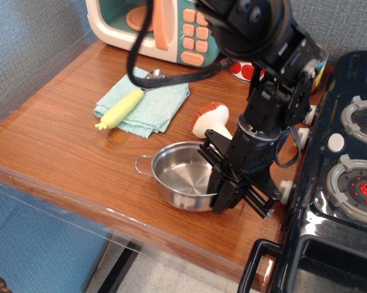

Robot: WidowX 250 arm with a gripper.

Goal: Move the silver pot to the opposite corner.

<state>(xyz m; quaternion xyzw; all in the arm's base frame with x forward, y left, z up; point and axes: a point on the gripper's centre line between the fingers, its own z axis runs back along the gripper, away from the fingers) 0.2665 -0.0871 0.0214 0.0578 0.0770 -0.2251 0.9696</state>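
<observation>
The silver pot (180,178) is a shallow shiny steel pot with a wire loop handle on its left. It sits low at the front of the wooden counter (61,140), near the front edge. My black gripper (223,183) comes down from the upper right and is shut on the pot's right rim. The pot's right handle is hidden behind the gripper.
A teal folded cloth (153,110) with a yellow-handled spoon (124,107) lies at the back left. A toy mushroom (209,120) lies just behind the pot. A toy microwave (153,27) stands at the back; cans are mostly hidden behind my arm. A black stove (342,177) borders the right.
</observation>
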